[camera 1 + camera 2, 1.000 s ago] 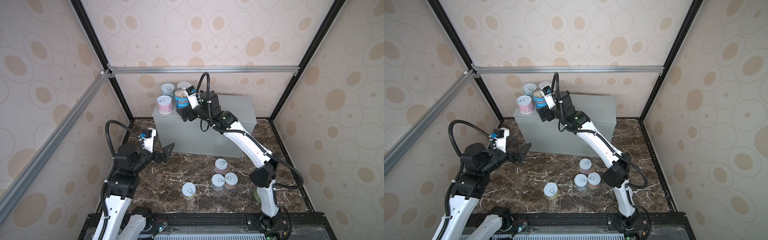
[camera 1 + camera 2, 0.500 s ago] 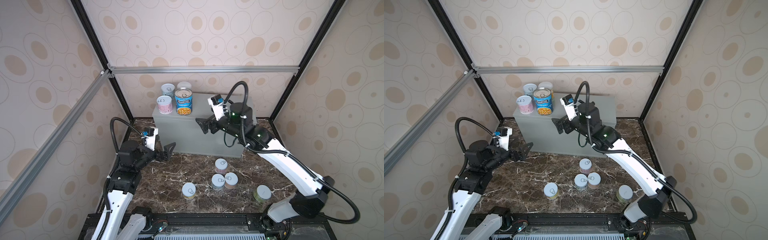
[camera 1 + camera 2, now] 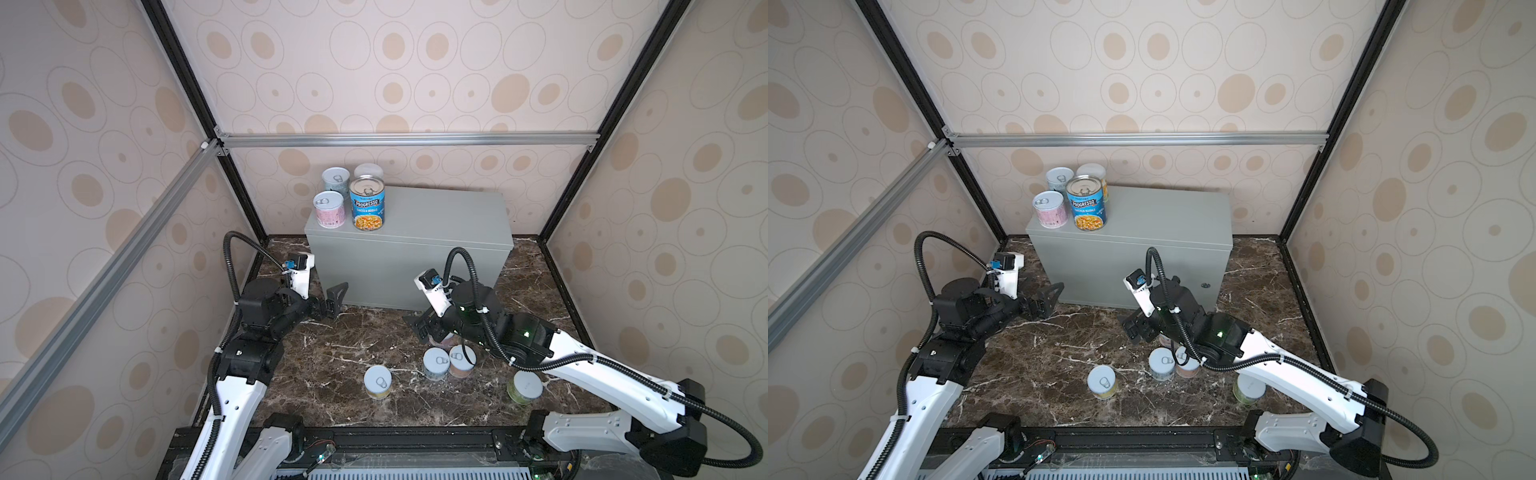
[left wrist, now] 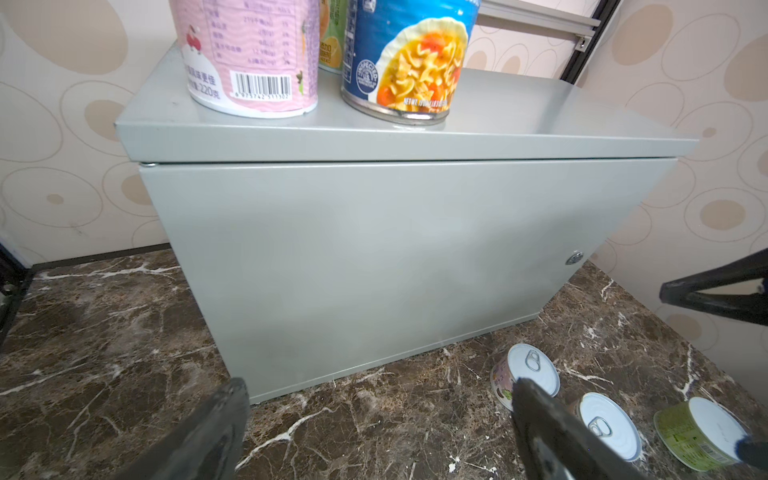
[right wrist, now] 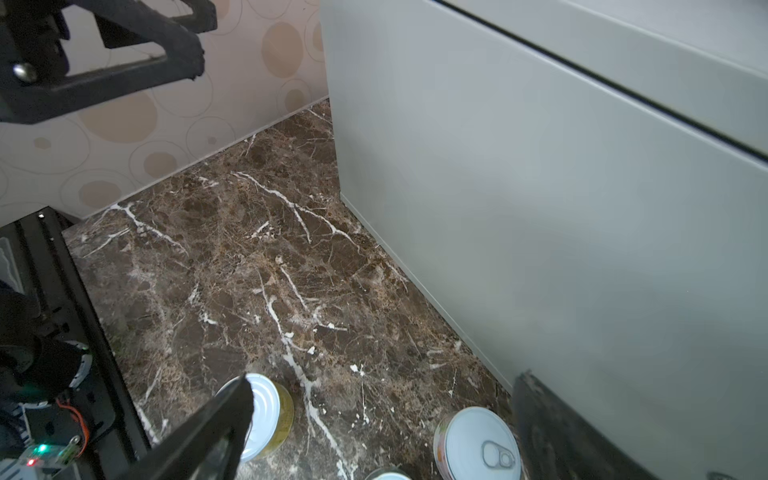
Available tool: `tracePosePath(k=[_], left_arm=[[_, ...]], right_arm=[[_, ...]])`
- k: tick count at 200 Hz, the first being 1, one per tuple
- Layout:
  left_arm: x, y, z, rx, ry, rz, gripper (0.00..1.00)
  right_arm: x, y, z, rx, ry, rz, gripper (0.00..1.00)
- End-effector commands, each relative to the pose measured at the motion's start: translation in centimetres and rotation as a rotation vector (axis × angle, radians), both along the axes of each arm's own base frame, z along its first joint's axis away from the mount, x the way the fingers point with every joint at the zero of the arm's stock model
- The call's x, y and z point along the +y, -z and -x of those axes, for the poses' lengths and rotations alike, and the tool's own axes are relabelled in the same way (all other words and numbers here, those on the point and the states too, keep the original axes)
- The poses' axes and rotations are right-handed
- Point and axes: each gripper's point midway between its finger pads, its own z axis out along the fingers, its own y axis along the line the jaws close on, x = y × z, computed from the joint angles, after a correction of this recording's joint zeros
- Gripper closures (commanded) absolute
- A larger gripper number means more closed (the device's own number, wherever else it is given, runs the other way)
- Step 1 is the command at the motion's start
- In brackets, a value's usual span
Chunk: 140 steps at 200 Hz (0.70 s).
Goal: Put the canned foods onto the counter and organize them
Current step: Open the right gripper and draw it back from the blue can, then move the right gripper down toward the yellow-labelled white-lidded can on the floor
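Note:
The grey counter (image 3: 436, 216) (image 3: 1163, 216) carries the blue Progresso can (image 3: 367, 203) (image 4: 407, 62), a pink can (image 3: 329, 209) (image 4: 249, 54) and two more short cans (image 3: 336, 179) behind them. Several short cans (image 3: 436, 363) (image 4: 606, 424) stand on the marble floor, one of them yellow (image 3: 377, 381) (image 5: 266, 415) and one green (image 3: 526, 386). My right gripper (image 3: 419, 326) (image 5: 382, 415) hangs open and empty well above the floor cans. My left gripper (image 3: 334, 297) (image 4: 380, 419) is open and empty before the counter's left front corner.
The counter's front (image 5: 540, 208) rises close behind the right gripper, with a small round lock (image 4: 574, 258) low on it. Patterned walls and black frame posts (image 3: 237, 195) close in the marble floor (image 3: 332, 357). A black rail (image 3: 374, 436) runs along the front.
The right arm has left the Progresso can on the counter, pulled back and swung down towards the floor cans, open. The left arm has barely shifted.

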Motion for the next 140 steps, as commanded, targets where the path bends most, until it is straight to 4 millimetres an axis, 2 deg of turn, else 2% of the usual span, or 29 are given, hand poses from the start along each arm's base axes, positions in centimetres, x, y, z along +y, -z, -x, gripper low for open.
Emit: tracePosePath(k=[1, 35, 61, 103, 140], left_arm=[[0.7, -1.8, 0.5, -0.035, -0.036, -0.035, 0.02], [1.4, -1.4, 0.8, -0.036, -0.071, -0.047, 0.02], [1.7, -0.9, 0.7, -0.028, -0.085, -0.057, 0.02], [2.0, -0.8, 0.9, -0.048, -0.099, -0.07, 0.02], [1.8, -1.2, 1.3, -0.065, -0.088, -0.055, 0.02]], right_arm=[[0.8, -5.0, -1.4, -0.082, 0.046, -0.084, 0.0], [2.2, -9.6, -3.9, -0.165, 0.079, -0.103, 0.0], [1.7, -11.9, -7.1, -0.199, 0.182, -0.101, 0.0], [0.1, -12.9, -13.0, -0.216, 0.349, -0.114, 0.0], [0.5, -12.4, -16.6, -0.221, 0.409, -0.104, 0.0]])
